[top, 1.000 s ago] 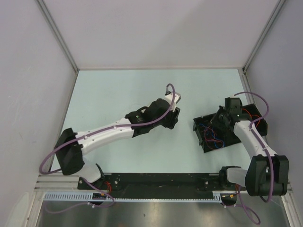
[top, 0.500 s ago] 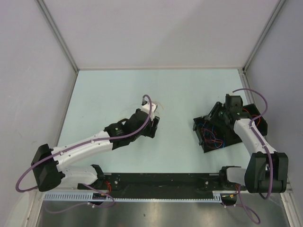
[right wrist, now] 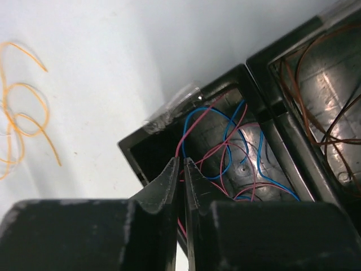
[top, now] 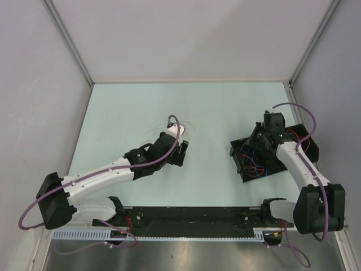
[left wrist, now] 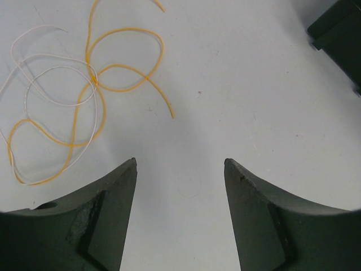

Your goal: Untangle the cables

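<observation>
My left gripper (left wrist: 180, 161) is open and empty well above the bare table. An orange cable (left wrist: 95, 79) tangled with a pale white cable (left wrist: 51, 55) lies ahead to its left. In the top view that gripper (top: 181, 151) sits near the table's middle. My right gripper (right wrist: 181, 164) is shut on a red cable (right wrist: 194, 121) that runs between its fingertips, over the near compartment of a black tray (right wrist: 132, 148). Blue cables (right wrist: 225, 121) and more red ones lie looped in that compartment. The top view shows the right gripper (top: 260, 141) over the tray (top: 236, 151).
The tray's second compartment holds brownish-orange cables (right wrist: 316, 84). The orange cable also shows on the table at the left edge of the right wrist view (right wrist: 22, 113). A tray corner (left wrist: 338, 28) is at the upper right of the left wrist view. Walls enclose the table.
The left arm has swung back and left from beside the tray toward the table's middle, then almost stopped. The right gripper has shifted slightly away over the tray.
</observation>
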